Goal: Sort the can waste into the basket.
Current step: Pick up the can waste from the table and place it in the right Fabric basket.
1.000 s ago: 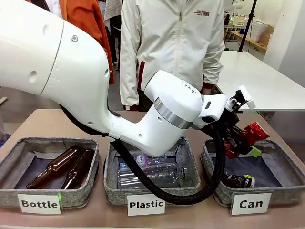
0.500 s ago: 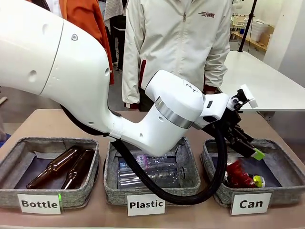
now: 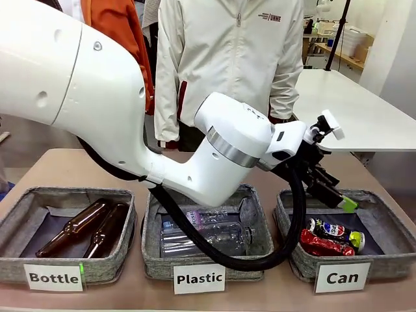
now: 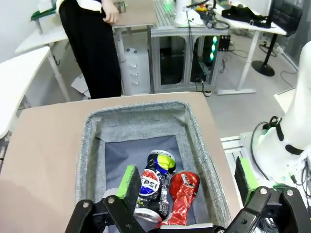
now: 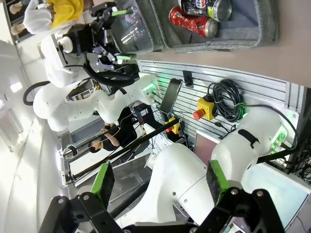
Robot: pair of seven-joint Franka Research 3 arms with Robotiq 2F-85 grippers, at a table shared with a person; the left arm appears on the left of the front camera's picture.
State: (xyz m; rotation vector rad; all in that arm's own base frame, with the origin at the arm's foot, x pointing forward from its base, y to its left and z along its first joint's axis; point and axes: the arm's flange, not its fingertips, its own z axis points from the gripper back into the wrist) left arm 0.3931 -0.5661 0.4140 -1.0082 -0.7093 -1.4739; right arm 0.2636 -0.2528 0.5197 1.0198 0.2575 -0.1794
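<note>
**Both cans lying in the Can basket, directly under the empty left gripper**

Left wrist view, nearest first: left gripper [image 4: 187, 184] is standing wide open, green pads [image 4: 129, 180] spread apart, nothing between them. Straight below, the crushed dark metal can with multicolour print and yellow-green end [image 4: 154, 178] and the crushed red metal can [image 4: 183, 196] are lying side by side, touching, on the dark base of the grey felt rectangular basket [image 4: 197, 131]. Their long axes are running roughly along the basket's length, away from the camera.

Front view: same gripper [image 3: 325, 185] is hanging above the far-left part of the basket behind the white "Can" card [image 3: 342, 277]; red can [image 3: 324, 246] is sitting nearer the camera, dark can [image 3: 335, 231] just behind it.

Right gripper [image 5: 158, 187] is also fully open and empty, well apart from the basket, pointing off toward the robot's base hardware.

Judgement: left arm is the near one. Nothing looks left to pick. The coming move is probably a straight lift up and back, clear of the basket wall.

Farther off, a person in a white jacket [image 3: 227, 58] is standing at the far side.
</note>
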